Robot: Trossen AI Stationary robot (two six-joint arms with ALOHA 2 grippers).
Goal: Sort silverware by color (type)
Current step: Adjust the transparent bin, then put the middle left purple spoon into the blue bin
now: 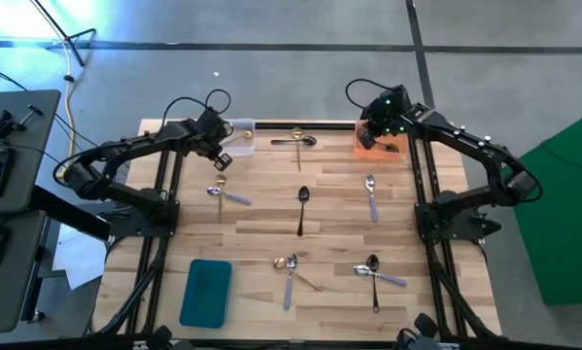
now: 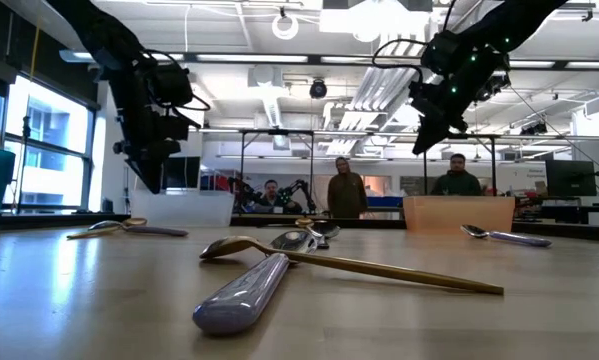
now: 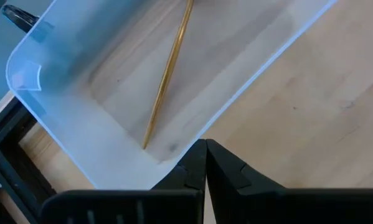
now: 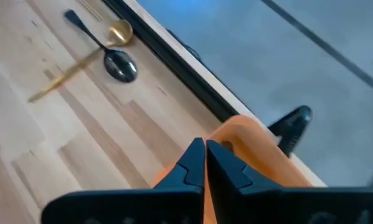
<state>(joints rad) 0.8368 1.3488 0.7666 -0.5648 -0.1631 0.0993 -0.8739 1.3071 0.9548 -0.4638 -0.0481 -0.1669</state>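
Note:
My left gripper [image 1: 222,158] is shut and empty, raised over the near rim of the clear tray [image 3: 61,124] at the table's far left. A gold spoon's handle [image 3: 167,74] lies in that tray. My right gripper [image 1: 369,139] is shut and empty, raised over the orange tray [image 4: 242,134] at the far right. A black fixture shows past the orange tray's rim. On the table lie a crossed gold and black spoon [image 4: 114,53], a lone black spoon [image 1: 302,209], a lilac-handled silver spoon [image 1: 371,194] and other spoons.
A teal tray [image 1: 206,292] lies at the near left. More spoons lie in crossed pairs at the left [image 1: 224,194], near middle [image 1: 289,272] and near right [image 1: 375,275]. People stand in the room beyond the table's far edge [image 2: 347,192].

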